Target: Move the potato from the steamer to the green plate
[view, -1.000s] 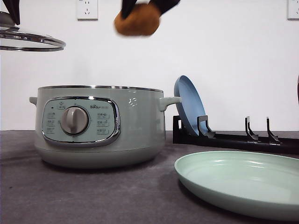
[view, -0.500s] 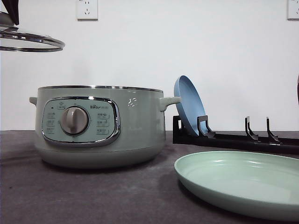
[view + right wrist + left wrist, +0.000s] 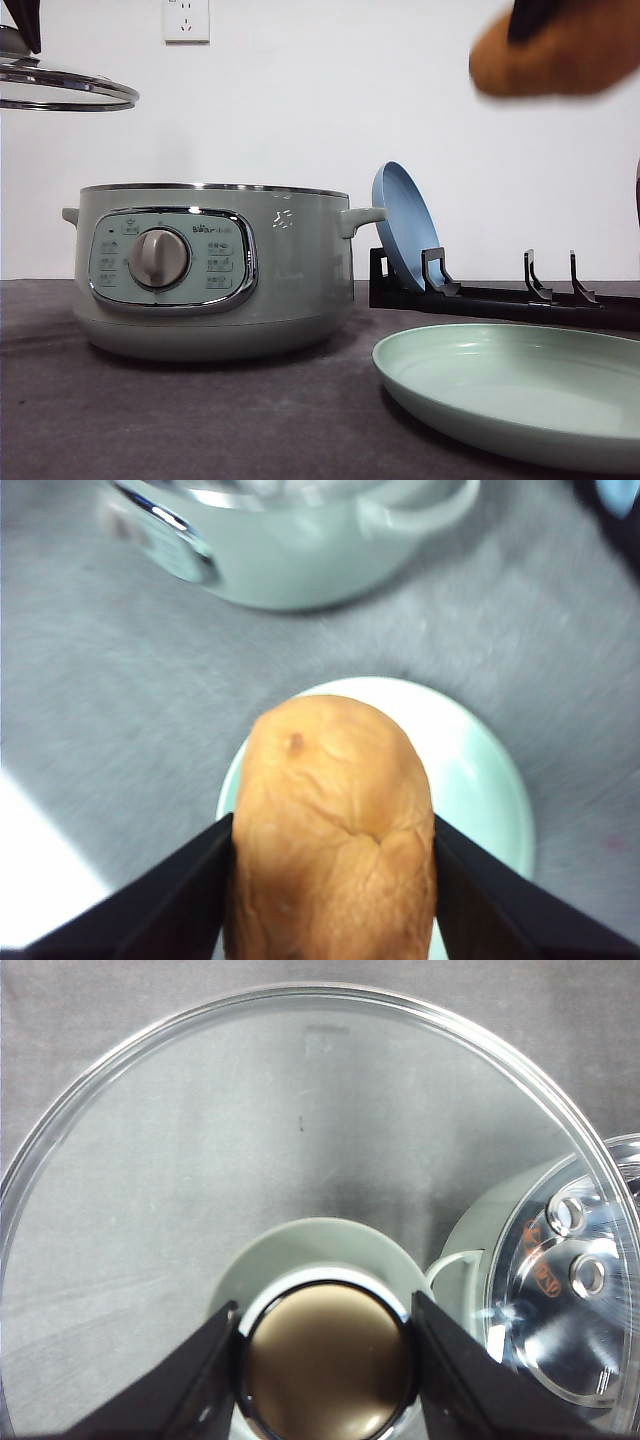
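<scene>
Potato (image 3: 335, 825) clamped in right gripper (image 3: 330, 900) high above green plate (image 3: 520, 385), left gripper (image 3: 325, 1370) gripping glass lid (image 3: 200, 1160) beside steamer (image 3: 210, 270), blue plate (image 3: 403, 225) racked behind

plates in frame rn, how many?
2. The green plate lies flat on the table, front right, beside the steamer. A blue plate stands on edge in the black rack behind it. No others visible.

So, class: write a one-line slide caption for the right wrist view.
Right hand carries the potato above the green plate.
</scene>
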### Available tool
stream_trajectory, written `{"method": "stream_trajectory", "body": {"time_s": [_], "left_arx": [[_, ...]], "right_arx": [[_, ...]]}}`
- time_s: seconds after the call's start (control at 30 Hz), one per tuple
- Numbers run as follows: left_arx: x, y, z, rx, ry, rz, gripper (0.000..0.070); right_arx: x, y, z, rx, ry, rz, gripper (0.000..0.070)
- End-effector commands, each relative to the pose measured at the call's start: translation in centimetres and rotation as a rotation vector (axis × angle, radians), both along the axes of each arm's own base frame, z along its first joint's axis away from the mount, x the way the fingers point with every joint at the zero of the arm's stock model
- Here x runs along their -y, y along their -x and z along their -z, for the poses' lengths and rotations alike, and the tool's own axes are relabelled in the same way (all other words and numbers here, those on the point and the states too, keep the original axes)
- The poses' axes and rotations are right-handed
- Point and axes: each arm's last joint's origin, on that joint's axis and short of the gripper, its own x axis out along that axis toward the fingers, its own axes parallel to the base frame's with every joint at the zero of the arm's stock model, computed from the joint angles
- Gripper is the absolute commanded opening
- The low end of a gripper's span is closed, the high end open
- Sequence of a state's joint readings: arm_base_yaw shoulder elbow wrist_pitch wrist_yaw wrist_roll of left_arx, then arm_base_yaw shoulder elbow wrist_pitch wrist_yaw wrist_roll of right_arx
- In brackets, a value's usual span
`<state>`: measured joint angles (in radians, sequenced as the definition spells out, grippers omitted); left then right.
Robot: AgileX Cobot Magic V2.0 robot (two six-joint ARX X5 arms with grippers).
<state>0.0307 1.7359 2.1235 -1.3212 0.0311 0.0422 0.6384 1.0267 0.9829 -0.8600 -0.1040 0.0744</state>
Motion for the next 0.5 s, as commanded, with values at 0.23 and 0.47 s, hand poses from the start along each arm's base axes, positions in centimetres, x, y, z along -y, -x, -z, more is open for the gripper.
{"method": "stream_trajectory", "body": {"time_s": [0.23,0.47], "left_arx": [[0.0,0.6,-1.6,0.079,0.001,-0.002,0.0001],[0.0,0.6,-1.6,0.080,0.004,-0.006,0.0001]], "right_arx": [[-1.0,-1.3,9.0,-0.083,-0.078,0.155,0.0314],[-0.6,-1.9,12.5,-0.145,-0.004,0.195,0.0314]]}}
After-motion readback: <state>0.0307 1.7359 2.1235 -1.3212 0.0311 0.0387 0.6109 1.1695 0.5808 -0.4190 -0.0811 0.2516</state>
